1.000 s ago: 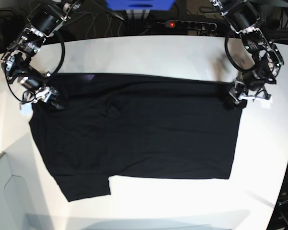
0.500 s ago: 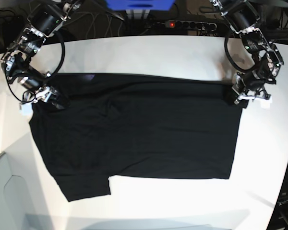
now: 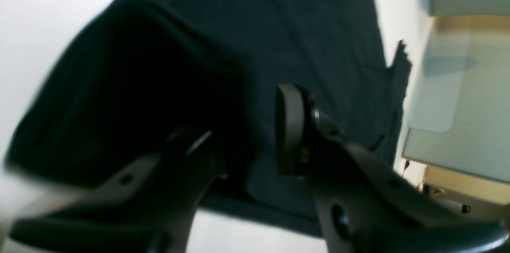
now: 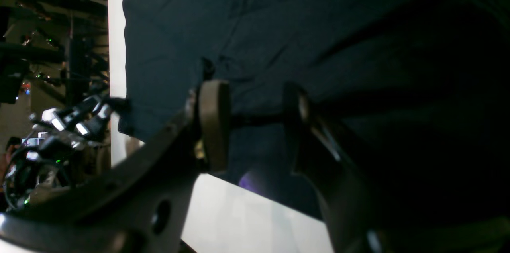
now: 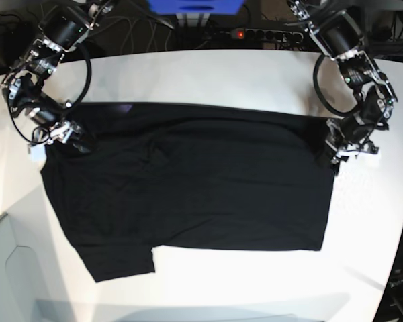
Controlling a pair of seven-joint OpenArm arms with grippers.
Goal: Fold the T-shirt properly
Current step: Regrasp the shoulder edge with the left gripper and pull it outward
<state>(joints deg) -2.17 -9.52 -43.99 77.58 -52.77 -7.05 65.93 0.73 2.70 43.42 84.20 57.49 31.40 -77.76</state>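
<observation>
Matte black T-shirt [image 5: 188, 181], apparently folded rectangular.

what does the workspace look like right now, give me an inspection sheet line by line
surface: white table, bare around the cloth
job's things: black T-shirt spread flat, one sleeve sticking out at the near left corner
clutter: nothing seen
grippers: left gripper at the shirt's far corner with cloth bunched between its jaws; right gripper at the opposite far corner, part open over the shirt's edge
cables: black loops along both arms, power strip with a red light behind the table
surroundings: blue box behind the table, grey panel at the near left
</observation>
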